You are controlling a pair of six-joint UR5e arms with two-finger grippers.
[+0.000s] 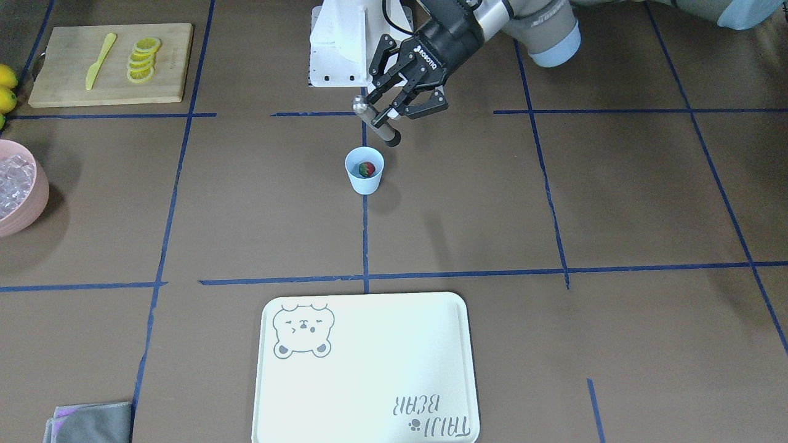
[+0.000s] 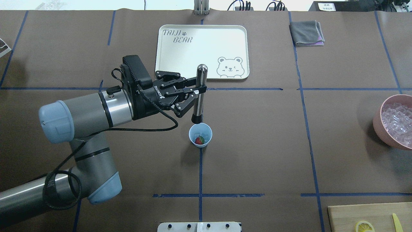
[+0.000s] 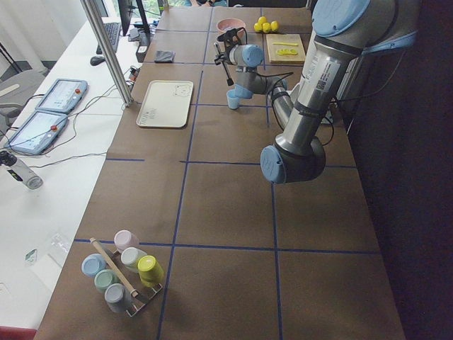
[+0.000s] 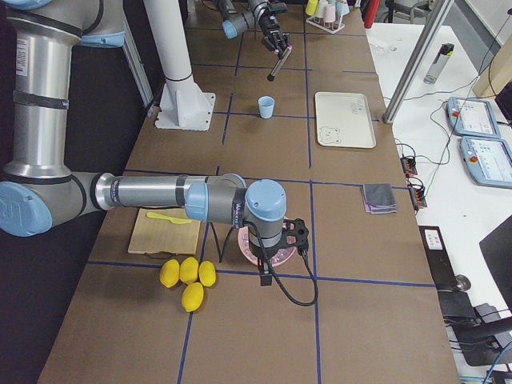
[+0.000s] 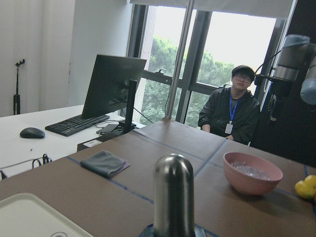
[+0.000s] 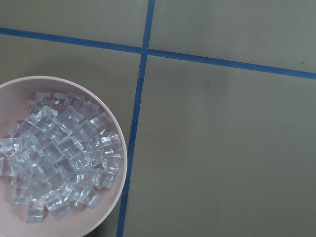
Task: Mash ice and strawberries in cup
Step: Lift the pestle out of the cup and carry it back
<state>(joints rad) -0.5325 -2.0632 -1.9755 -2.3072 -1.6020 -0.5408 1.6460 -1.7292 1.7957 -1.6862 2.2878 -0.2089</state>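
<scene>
Cup [image 2: 200, 135] mid-table [image 2: 257, 145], strawberry [image 2: 199, 140] inside it. Pestle [image 2: 199, 93] in left hand [image 2: 194, 94], above the cup, not touching. Tray [image 2: 167, 58] beyond the cup, cloth [image 2: 305, 33] to its right. Bowl [image 2: 378, 122] at right edge, ice [image 2: 397, 119] in it. Cutting board [image 2: 354, 214] near right corner, lemon slice [image 2: 364, 226] on it.

"What carries it all?"

"A brown table [image 2: 257, 145], marked into squares by blue tape [image 2: 200, 174]."

"And what stands on it?"

"Near the middle, a cup [image 1: 365, 183], upright on a tape line. Beyond it, on the side far from the robot, a pale tray [image 2: 202, 48] lies flat. A folded grey cloth [image 2: 306, 33] is well off to the tray's right."

"And the robot's right end?"

"A pink bowl [image 2: 379, 129], a wooden board [image 1: 68, 67] nearer the robot, and four lemons [image 4: 188, 276] just beside the board."

"The left end?"

"A rack [image 3: 124, 273] of tumblers. A white base plate [image 1: 335, 55] sits at the robot's edge, behind the cup."
</scene>
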